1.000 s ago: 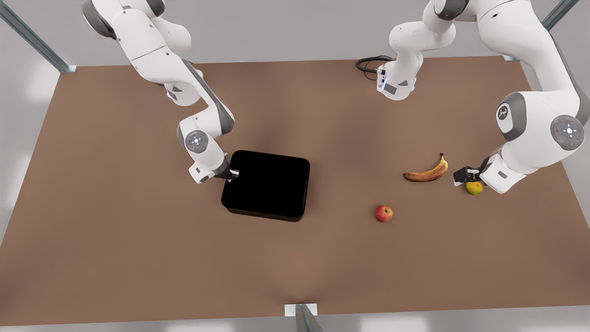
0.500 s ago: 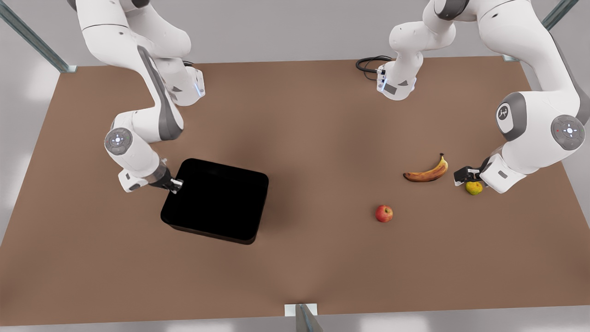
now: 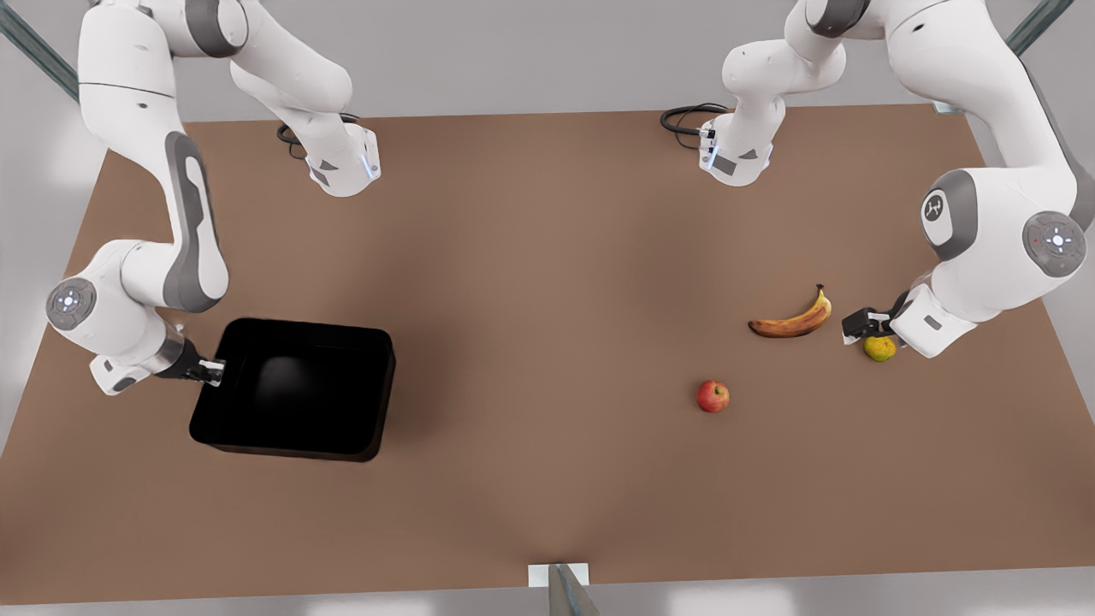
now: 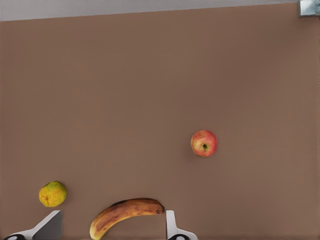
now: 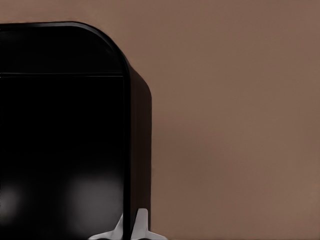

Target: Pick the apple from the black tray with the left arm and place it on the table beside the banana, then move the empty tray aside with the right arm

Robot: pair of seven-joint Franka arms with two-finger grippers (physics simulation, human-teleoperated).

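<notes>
The black tray [image 3: 295, 389] stands empty near the front view's left on the brown table [image 3: 547, 257]. My right gripper [image 3: 212, 373] is shut on its side wall, and in the right wrist view the fingers [image 5: 131, 227] pinch the wall of the tray [image 5: 60, 125]. The red apple [image 3: 713, 396] lies on the table, a little in front of the banana [image 3: 791, 320]. My left gripper [image 3: 858, 328] waits open just right of the banana. The left wrist view looks past that gripper [image 4: 110, 230] to the banana [image 4: 125, 212] and the apple [image 4: 204, 143].
A small yellow-green fruit [image 3: 878, 348] lies right under the left gripper, also seen as the yellow-green fruit [image 4: 52, 194]. The table's left edge is close to the tray. A black cable [image 3: 684, 115] coils at the far side. A metal post [image 3: 560, 586] stands at the front edge.
The right gripper has dragged the tray from the table's middle toward the front view's left and nearer the front edge. The left arm, apple, banana stayed put.
</notes>
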